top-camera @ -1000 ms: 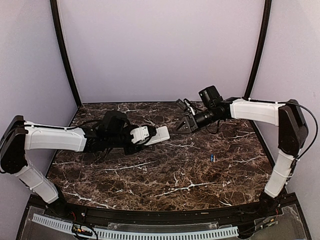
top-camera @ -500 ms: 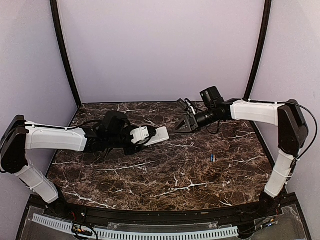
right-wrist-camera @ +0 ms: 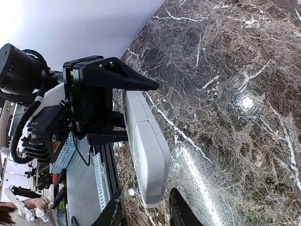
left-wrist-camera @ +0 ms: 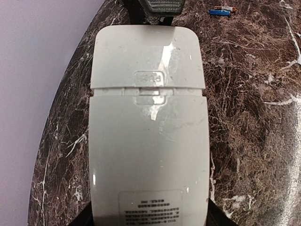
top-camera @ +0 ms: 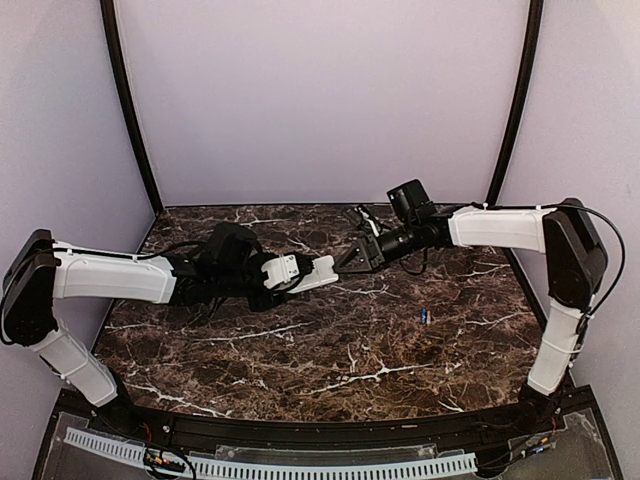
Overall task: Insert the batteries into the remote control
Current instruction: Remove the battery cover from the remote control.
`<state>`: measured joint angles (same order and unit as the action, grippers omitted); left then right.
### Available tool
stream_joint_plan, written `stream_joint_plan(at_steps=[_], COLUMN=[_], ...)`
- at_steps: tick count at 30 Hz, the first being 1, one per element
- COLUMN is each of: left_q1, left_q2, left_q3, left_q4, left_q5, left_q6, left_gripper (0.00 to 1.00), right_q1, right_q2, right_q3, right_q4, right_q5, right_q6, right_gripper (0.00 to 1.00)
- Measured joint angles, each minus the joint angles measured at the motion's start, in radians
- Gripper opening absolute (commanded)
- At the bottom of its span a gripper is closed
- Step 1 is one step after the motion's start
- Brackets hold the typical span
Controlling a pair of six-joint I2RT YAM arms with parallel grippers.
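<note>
My left gripper (top-camera: 283, 272) is shut on the remote control (top-camera: 312, 270), holding it level above the table. In the left wrist view the remote control (left-wrist-camera: 148, 141) shows its plain white back. Its battery cover (left-wrist-camera: 148, 56) sits at the far end. My left gripper (left-wrist-camera: 149, 221) clamps the label end. My right gripper (top-camera: 350, 259) is at the remote's free end. In the right wrist view the remote control (right-wrist-camera: 146, 150) reaches between the fingertips (right-wrist-camera: 114, 212) of my open right gripper (right-wrist-camera: 146, 213), with a gap on each side. The batteries (top-camera: 425, 316) (left-wrist-camera: 221, 11) lie on the table.
The dark marble table (top-camera: 330, 350) has a straight back edge meeting pale walls. Black frame posts (top-camera: 128, 100) stand at the back corners. The left gripper's black body (right-wrist-camera: 94, 94) fills the left of the right wrist view.
My right gripper has moved left and down, up to the free end of the remote. The left arm and the remote have stayed where they were.
</note>
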<state>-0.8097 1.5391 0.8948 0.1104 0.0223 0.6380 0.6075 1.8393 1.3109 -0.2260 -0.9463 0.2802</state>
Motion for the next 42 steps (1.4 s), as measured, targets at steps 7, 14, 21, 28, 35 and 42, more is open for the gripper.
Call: stream_joint_plan(at_steps=[7,14,21,28,35,42], left_q1=[0.0,0.0,0.0,0.0,0.0,0.0], left_q2=[0.007,0.065,0.088,0.092,0.093,0.093], left_q3=[0.0,0.004,0.005,0.005,0.005,0.005], left_q4=[-0.006,-0.017,-0.026,-0.025,-0.023,-0.022], left_q5=[-0.004,-0.037,-0.05,-0.074,-0.077,-0.076], left_q6=[-0.006,-0.011,-0.018,-0.016,-0.016,-0.017], left_gripper=[0.0,0.0,0.0,0.0,0.0,0.0], right_q1=[0.017,0.032,0.048,0.045,0.05,0.067], right_q2=[0.005,0.005,0.005,0.005,0.006,0.021], right_q3=[0.002,0.002,0.002,0.016,0.027,0.042], right_q4=[0.004,0.0,-0.003,-0.032,-0.04,-0.021], right_q5=[-0.007,-0.002,0.001,0.103,0.185,0.204], right_q6=[0.008,0.001,-0.003,-0.015,0.0,0.021], right_gripper=[0.19,0.2,0.25,0.4,0.42,0.39])
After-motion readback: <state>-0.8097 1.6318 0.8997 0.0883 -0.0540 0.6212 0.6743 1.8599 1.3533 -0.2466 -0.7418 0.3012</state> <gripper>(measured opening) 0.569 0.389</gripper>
